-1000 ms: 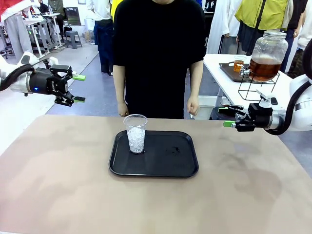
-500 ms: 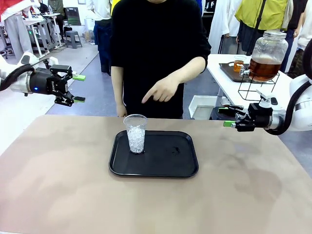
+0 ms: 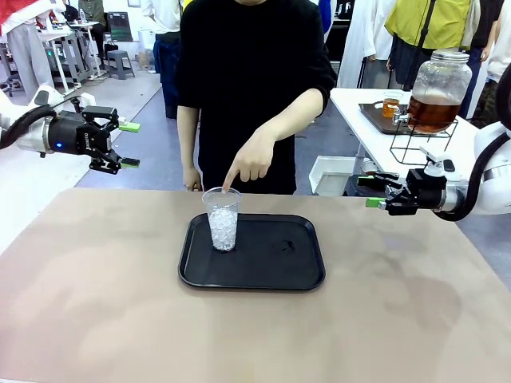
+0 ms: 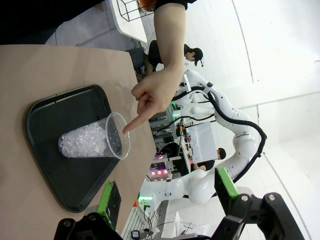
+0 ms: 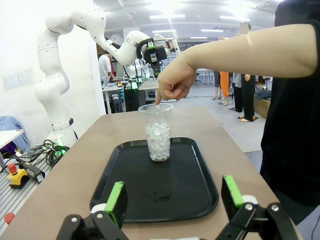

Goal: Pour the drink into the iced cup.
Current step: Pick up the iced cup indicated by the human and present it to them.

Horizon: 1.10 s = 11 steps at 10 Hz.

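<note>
Here our left gripper (image 3: pixel 130 144) and right gripper (image 3: pixel 369 191) hang released and empty, the drink (image 3: pixel 431 113) sits in its jar (image 3: pixel 441 76) on the side table (image 3: pixel 351 100), and a hand (image 3: pixel 254 159) points at the iced cup (image 3: pixel 223 217).

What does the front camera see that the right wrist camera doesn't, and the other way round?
Front camera: the big glass jar of amber drink with a tap, on a wire stand on a white side table, and a small cup of drink beside it.
Right wrist camera: a red button on a yellow box down beside the table, near loose cables.
Both: the iced cup on the black tray, the person's hand pointing at the cup's rim, and the left gripper and right gripper, both open.
</note>
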Each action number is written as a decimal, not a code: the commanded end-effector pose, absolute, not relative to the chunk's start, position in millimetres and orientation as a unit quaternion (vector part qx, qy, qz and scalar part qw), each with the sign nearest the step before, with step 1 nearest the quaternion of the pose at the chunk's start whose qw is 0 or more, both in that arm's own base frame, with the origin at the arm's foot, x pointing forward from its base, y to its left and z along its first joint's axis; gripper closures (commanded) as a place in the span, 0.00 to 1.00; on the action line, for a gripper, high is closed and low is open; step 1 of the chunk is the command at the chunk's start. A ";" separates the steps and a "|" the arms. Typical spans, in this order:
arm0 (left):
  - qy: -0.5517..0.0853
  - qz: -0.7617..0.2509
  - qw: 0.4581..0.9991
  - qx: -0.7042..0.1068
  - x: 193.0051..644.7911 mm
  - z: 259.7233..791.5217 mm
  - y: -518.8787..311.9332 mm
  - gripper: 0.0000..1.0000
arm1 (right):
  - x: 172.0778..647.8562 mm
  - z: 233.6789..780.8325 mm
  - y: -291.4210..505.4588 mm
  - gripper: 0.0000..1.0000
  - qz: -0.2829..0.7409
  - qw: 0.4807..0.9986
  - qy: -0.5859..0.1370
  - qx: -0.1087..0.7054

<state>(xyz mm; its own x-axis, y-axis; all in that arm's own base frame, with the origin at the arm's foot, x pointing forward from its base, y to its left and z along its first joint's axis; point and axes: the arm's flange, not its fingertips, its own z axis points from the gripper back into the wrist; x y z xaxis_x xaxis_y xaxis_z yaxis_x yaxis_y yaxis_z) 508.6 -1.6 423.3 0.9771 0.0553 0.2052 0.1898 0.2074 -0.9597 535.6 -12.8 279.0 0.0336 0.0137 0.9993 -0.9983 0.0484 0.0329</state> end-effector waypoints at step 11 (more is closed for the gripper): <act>-0.242 -0.166 0.754 -0.588 508.1 425.7 6.4 0.00 | 537.9 282.1 -13.3 0.00 0.484 0.523 -0.500 0.491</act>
